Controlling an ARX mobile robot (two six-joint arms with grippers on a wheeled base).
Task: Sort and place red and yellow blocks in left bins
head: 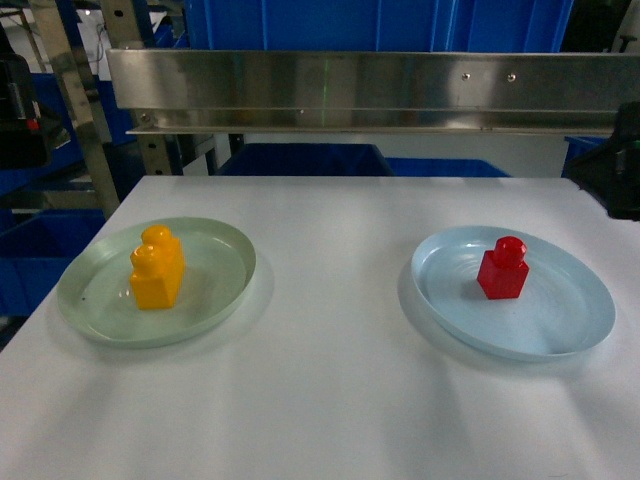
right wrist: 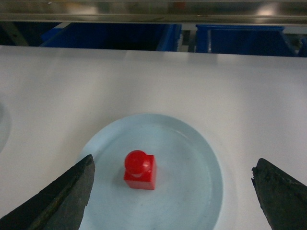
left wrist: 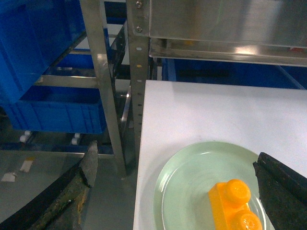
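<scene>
On the white table (head: 330, 400), the head view shows 2 shallow plates. A pale green round plate (head: 215, 250) lies at about 9 o'clock from the table's middle, and the glossy orange-yellow plastic brick with 2 round studs (head: 157, 268) stands upright on it, about at the plate's middle. A pale blue round plate (head: 570, 310) lies at about 3 o'clock, well apart from the green one, and the glossy red plastic cube with 1 round stud (head: 502, 268) stands upright near its middle.

The left gripper (left wrist: 175, 191) hangs above the table's left edge with its dark fingers (left wrist: 283, 187) spread wide; 1 finger is over the floor off the table, the other just beside the orange-yellow brick at 3 o'clock. It grips nothing. The right gripper (right wrist: 172, 191) is likewise spread wide and grips nothing, its fingers (right wrist: 62, 199) at 9 and 3 o'clock of the red cube, apart from it.

Beyond the table at 12 o'clock stand a steel shelf rail (head: 360, 90) and blue plastic bins (head: 300, 160).
</scene>
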